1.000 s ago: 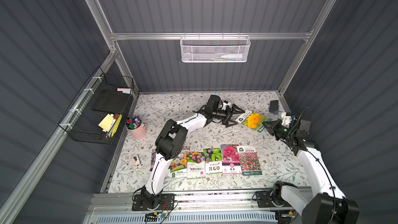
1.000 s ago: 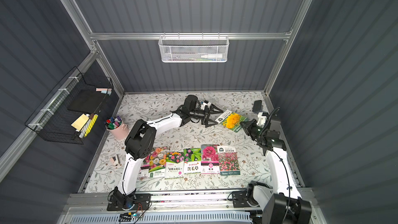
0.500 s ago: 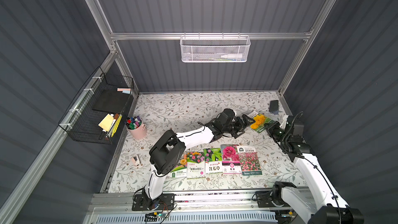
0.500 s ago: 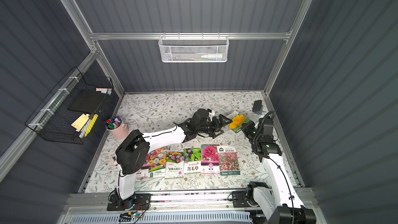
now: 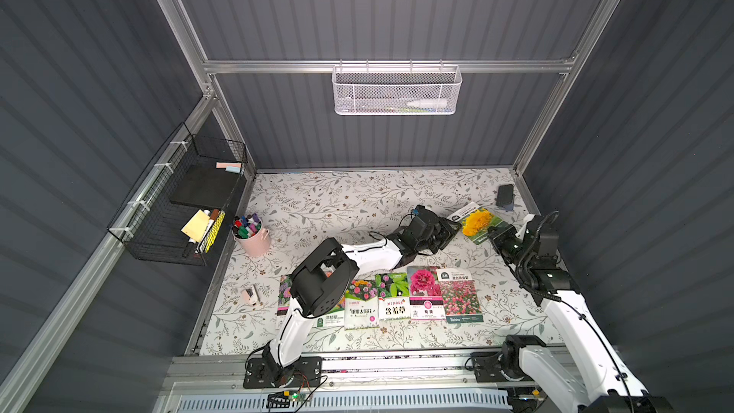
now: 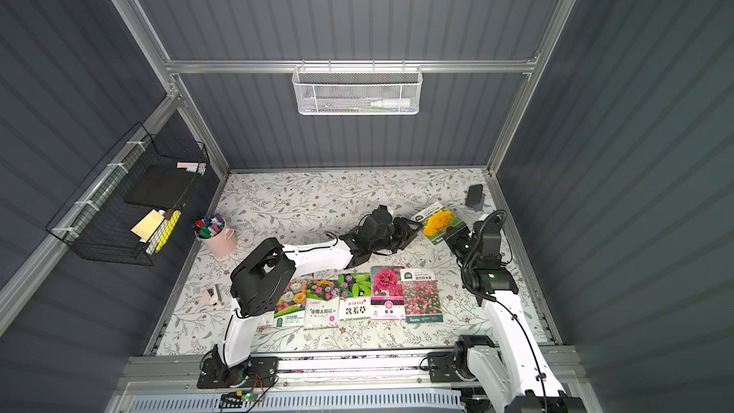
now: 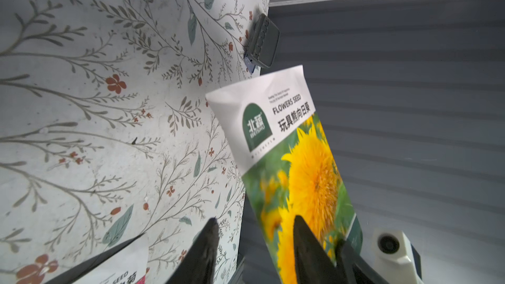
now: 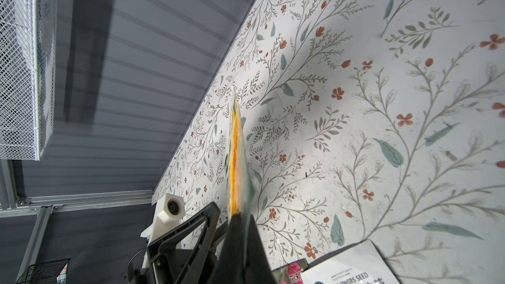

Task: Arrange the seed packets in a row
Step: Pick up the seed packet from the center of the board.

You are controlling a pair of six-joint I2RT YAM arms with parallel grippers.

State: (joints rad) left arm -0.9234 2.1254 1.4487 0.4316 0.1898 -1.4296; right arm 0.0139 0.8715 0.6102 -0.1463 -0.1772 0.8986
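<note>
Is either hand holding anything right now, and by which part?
The right hand pinches the sunflower seed packet by its bottom end. The left hand is open, jaws straddling its side edge.

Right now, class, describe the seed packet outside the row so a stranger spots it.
Start at the floral table and go to its far right corner, near the dark block. There the sunflower packet is pinched in the right gripper. Unlike the row packets, it shows one big yellow bloom and is off the table.
</note>
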